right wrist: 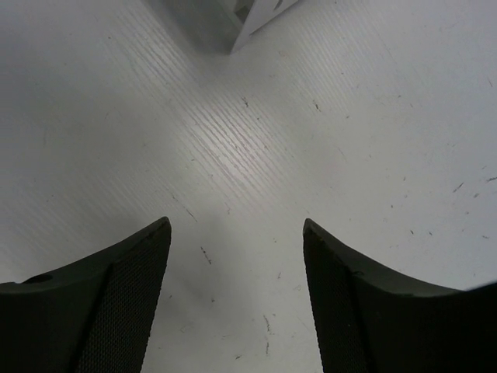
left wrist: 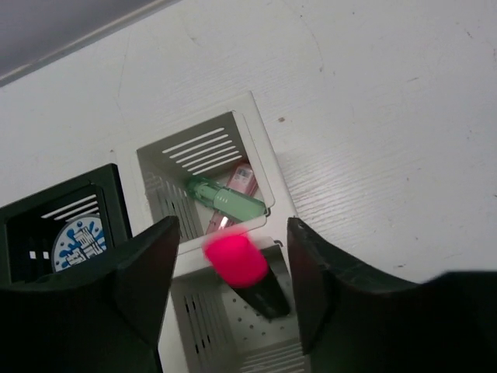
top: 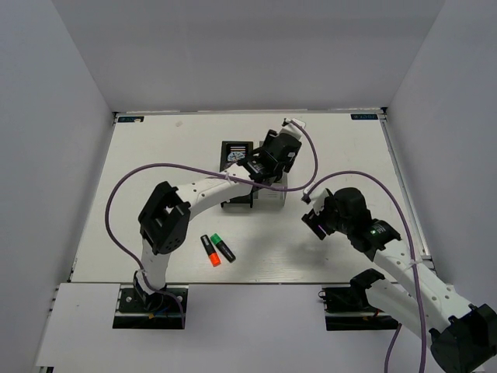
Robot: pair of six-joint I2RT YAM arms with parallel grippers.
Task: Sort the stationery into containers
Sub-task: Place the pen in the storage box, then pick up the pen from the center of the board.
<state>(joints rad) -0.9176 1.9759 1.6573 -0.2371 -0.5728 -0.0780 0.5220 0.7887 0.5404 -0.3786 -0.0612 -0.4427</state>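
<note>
Left gripper (left wrist: 233, 231) jaws parted over white bin (left wrist: 203, 330); pink highlighter (left wrist: 233, 260) between them, touching neither (blurred). Right gripper (right wrist: 237, 233) wide open, empty, above table (right wrist: 233, 116).

Left arm (top: 203, 193) crosses over bins (top: 235, 153), blocking near-side approach; bare table (top: 342, 155) right of bins; highlighters (top: 210, 250) front-left.

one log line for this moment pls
left pincer: open, pink highlighter loose over white bin | right pincer: open, empty | orange highlighter, green highlighter: on table
</note>
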